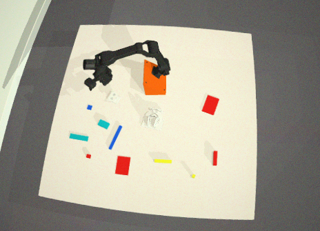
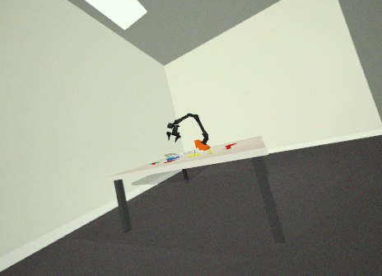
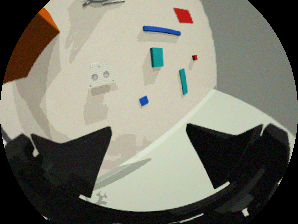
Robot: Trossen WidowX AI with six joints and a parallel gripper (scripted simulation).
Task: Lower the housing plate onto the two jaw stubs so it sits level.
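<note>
The housing plate is a small white piece with two round holes. It lies apart from the white jaw assembly, which stands near the middle of the table and is cut off by the top edge in the wrist view. The jaws, pins and stubs are too small to tell apart. My gripper is open and empty. It hangs high above the table on the housing plate's side, with both fingers apart and touching nothing.
The orange block under the arm's base stands beside the jaw assembly. A small blue cube, a teal block and a blue bar lie near the housing plate. Several red and yellow pieces lie farther out.
</note>
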